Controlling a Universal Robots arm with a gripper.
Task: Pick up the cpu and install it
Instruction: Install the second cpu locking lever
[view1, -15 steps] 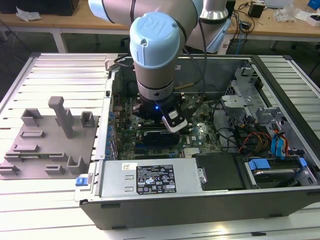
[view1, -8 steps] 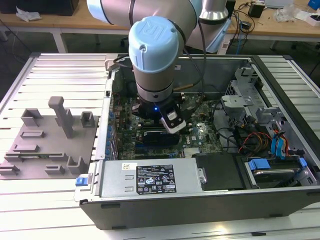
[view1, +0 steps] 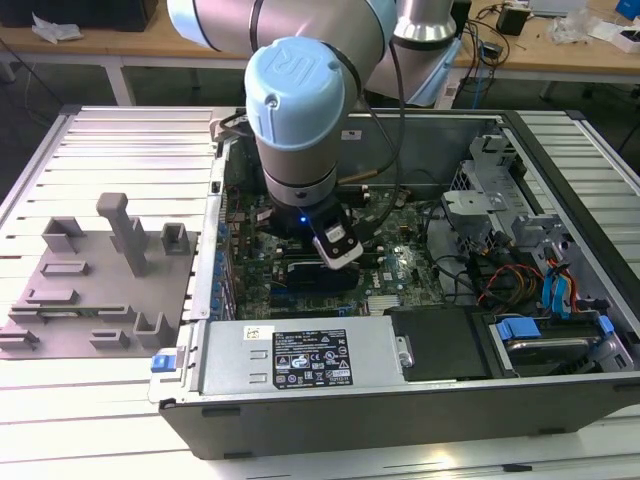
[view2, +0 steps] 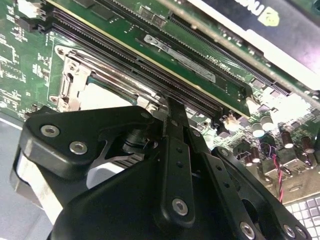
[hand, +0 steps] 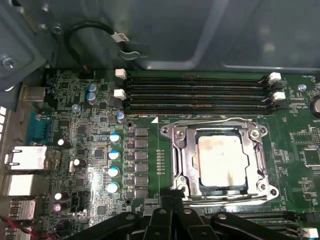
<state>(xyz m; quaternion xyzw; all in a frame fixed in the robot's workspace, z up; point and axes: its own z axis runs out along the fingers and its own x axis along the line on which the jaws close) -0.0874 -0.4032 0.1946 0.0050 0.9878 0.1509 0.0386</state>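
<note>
Inside socket frame (hand: 223, 165), cpu (hand: 221, 159)

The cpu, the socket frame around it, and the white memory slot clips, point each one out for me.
cpu (hand: 222, 162): first wrist view, middle of its pale metal top.
socket frame (hand: 181, 155): first wrist view, the metal rim beside the chip.
memory slot clips (hand: 275, 77): first wrist view, one white clip at a slot's end.

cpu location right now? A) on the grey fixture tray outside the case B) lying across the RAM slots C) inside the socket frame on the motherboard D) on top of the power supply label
C: in the first wrist view the cpu, pale silvery top up, sits within the metal socket frame on the motherboard, just below the RAM slots.
</note>
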